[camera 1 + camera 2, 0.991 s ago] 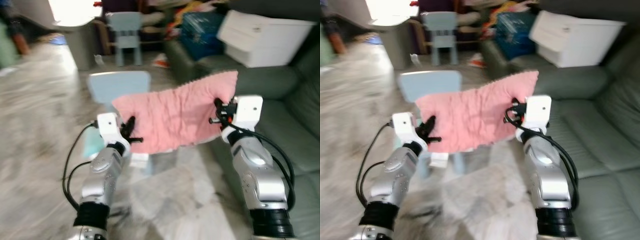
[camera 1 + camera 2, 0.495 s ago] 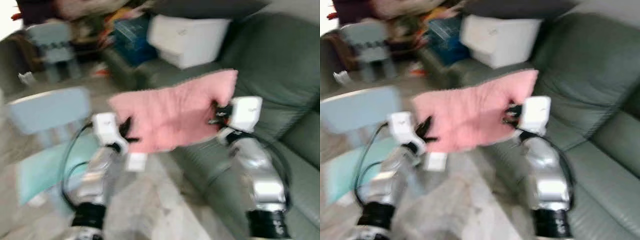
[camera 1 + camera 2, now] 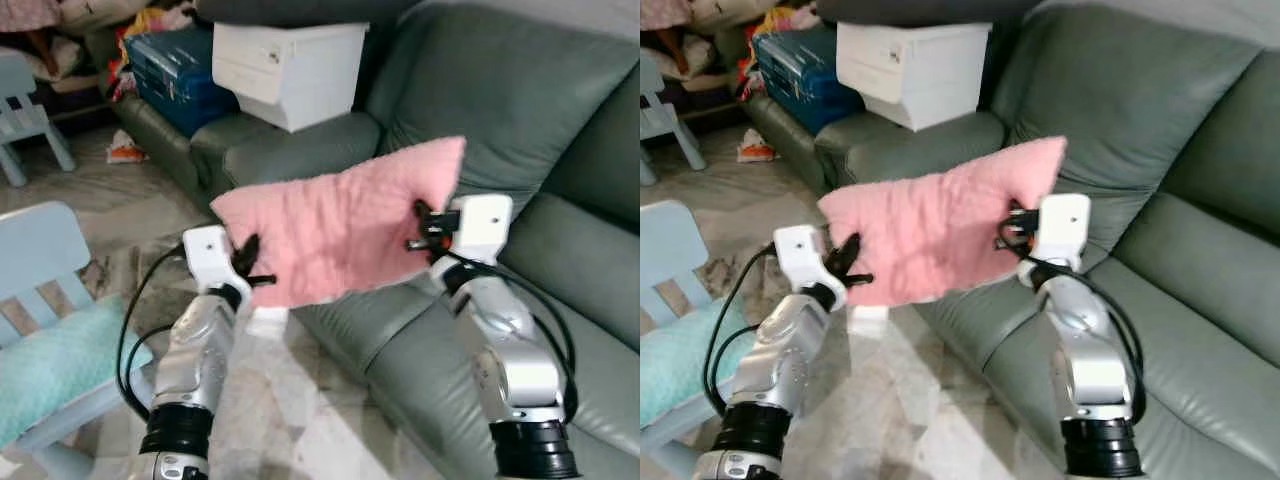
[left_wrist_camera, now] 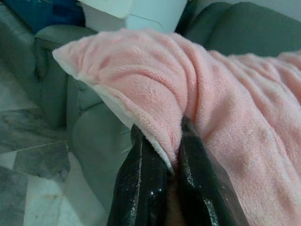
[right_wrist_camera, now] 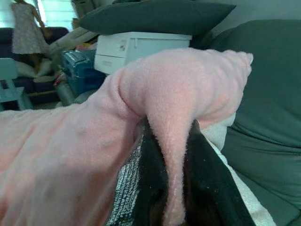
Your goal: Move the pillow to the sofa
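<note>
A pink fleece pillow (image 3: 340,235) hangs in the air between my two arms, in front of the dark green sofa (image 3: 560,270). My left gripper (image 3: 248,268) is shut on the pillow's left edge, and the left wrist view shows the fabric pinched between the black fingers (image 4: 141,183). At the pillow's right edge, below its raised corner, my right gripper (image 3: 420,228) is shut on a fold of fleece (image 5: 169,155). The pillow sits above the sofa's front seat edge and the floor beside it.
A white storage box (image 3: 285,70) with a dark cushion on top rests on the sofa's far seat, next to a blue crate (image 3: 170,65). A light blue child's chair (image 3: 40,270) with a teal cushion (image 3: 60,365) stands at the left. Marble floor lies below.
The whole view has swung right, so the sofa now lies ahead and the blue chair has slid to the left edge. Both grippers keep the same hold on the pillow.
</note>
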Motion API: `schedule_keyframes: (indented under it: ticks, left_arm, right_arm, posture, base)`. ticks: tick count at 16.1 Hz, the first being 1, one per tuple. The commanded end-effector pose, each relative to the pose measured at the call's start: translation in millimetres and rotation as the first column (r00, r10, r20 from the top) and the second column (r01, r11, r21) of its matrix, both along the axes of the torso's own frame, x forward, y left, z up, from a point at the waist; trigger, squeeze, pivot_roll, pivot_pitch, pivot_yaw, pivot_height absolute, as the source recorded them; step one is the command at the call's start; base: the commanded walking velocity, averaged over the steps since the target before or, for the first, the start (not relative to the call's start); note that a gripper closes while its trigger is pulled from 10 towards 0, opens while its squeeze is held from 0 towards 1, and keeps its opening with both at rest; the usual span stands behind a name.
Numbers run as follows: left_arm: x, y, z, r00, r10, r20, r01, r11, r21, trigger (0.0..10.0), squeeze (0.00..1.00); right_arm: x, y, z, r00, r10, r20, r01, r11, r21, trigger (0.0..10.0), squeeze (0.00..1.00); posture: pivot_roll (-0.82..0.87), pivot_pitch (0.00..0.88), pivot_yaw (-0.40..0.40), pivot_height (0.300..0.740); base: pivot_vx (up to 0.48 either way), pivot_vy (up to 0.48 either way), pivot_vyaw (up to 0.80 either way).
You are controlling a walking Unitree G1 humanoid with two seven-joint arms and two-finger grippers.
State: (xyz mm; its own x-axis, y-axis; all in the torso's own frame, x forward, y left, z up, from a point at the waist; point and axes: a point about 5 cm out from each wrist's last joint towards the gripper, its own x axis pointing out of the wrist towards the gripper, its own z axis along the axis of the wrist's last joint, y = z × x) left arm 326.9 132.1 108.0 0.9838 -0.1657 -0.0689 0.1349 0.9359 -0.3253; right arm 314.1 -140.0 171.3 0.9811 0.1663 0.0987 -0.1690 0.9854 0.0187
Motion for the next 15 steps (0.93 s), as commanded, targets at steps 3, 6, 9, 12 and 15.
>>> schedule_keyframes:
  ticks: [3, 6, 9, 12, 15]
  left_arm:
    - [2.6, -4.4, 6, 1.0, -0.015, 0.008, 0.015, 1.0, -0.003, 10.0, 0.0]
    - [2.3, -4.1, 6, 0.999, -0.036, 0.005, 0.036, 0.999, 0.01, 10.0, 0.0]
    - [2.9, -6.7, 6, 0.999, -0.046, -0.002, 0.046, 0.999, 0.008, 10.0, 0.0]
    - [1.0, -14.0, 3, 0.995, -0.097, -0.019, 0.097, 0.995, 0.02, 10.0, 0.0]
    - [-0.4, -16.2, 3, 0.994, -0.107, -0.02, 0.108, 0.994, 0.032, 10.0, 0.0]
  right_arm:
    - [-0.9, 2.8, 10, 0.999, 0.013, 0.04, -0.013, 1.0, 0.001, 10.0, 0.0]
    - [-1.3, 2.2, 10, 0.999, 0.009, 0.039, -0.009, 1.0, 0.002, 10.0, 0.0]
    - [-1.7, 1.4, 10, 0.999, 0.006, 0.037, -0.006, 1.0, -0.001, 10.0, 0.0]
    - [-1.3, 0.5, 11, 0.999, 0.003, 0.037, -0.003, 1.0, -0.003, 10.0, 0.0]
    - [0.7, 2.9, 13, 0.999, 0.012, 0.042, -0.012, 1.0, -0.005, 10.0, 0.0]
  posture:
    - [-0.19, 0.0, 0.004, 0.74]
    - [-0.19, 0.0, 0.006, 0.74]
    - [-0.2, 0.0, 0.007, 0.74]
    - [-0.2, 0.0, 0.005, 0.74]
    - [-0.2, 0.0, 0.001, 0.74]
  base:
    - [0.0, 0.0, 0.0]
    - [0.0, 0.421, 0.0]
    - [0.0, 0.48, 0.0]
    - [0.0, 0.48, 0.0]
    - [0.0, 0.48, 0.0]
